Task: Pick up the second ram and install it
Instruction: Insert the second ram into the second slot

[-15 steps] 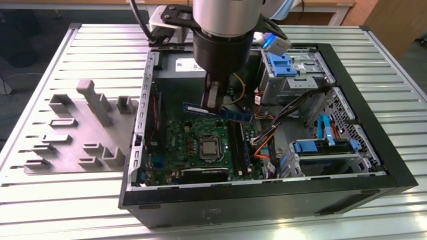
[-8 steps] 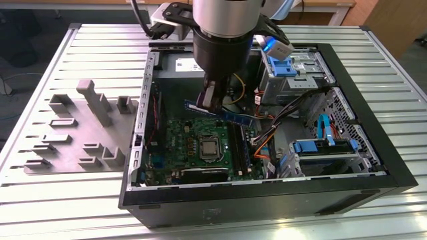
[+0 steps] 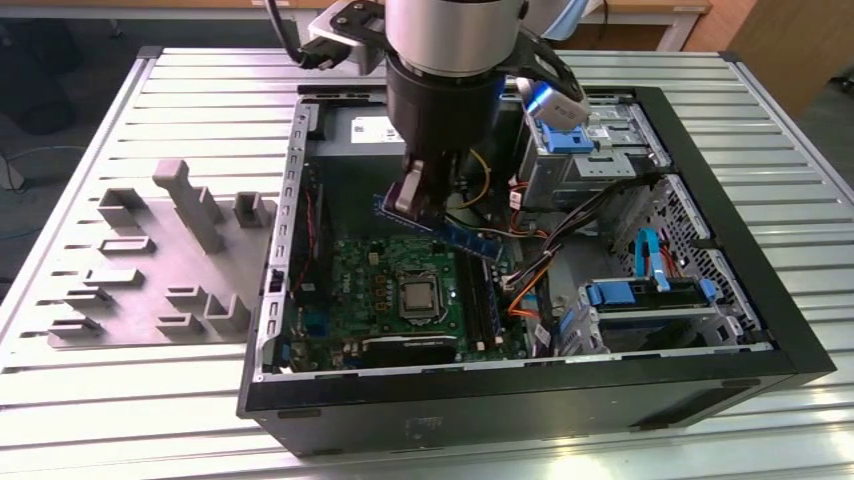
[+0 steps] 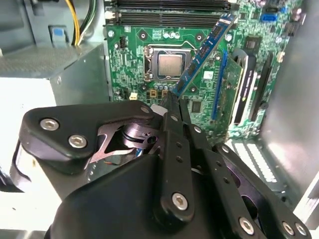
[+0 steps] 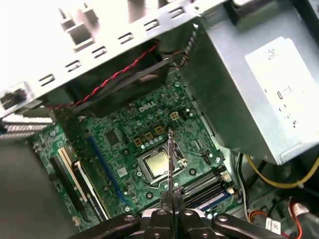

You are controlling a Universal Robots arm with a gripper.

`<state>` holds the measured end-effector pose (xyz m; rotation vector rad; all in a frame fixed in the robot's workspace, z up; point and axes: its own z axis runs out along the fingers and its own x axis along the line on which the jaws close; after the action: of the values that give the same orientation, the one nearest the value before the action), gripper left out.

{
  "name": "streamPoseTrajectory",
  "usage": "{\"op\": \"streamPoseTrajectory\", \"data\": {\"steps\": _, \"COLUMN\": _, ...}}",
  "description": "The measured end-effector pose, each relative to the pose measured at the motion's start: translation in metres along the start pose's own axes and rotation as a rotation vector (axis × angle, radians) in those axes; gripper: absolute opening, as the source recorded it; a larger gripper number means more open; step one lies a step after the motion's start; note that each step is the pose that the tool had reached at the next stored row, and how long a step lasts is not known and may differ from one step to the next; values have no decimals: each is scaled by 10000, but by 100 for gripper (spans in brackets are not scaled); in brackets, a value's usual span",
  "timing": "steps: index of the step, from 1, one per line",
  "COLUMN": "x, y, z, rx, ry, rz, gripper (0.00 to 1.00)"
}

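Shows a blue-green memory stick (image 3: 461,238) clamped near its middle in the gripper (image 3: 416,205), hanging tilted in the air over the motherboard (image 3: 387,285) inside the open computer case (image 3: 534,410), near the black memory slots (image 3: 483,300) but not yet seated in one. Looks light, thin and stiff, though probably easy to crack or flex. Seems best pinched on the bare long edges near the middle, clear of the chips and contact strip.
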<state>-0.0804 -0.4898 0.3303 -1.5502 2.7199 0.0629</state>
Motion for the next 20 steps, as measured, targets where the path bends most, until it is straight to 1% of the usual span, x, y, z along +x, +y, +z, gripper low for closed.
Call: {"op": "streamPoseTrajectory", "data": {"steps": 20, "x": 1, "y": -1, "z": 31, "rx": 105, "ry": -104, "rz": 3586, "gripper": 13}}
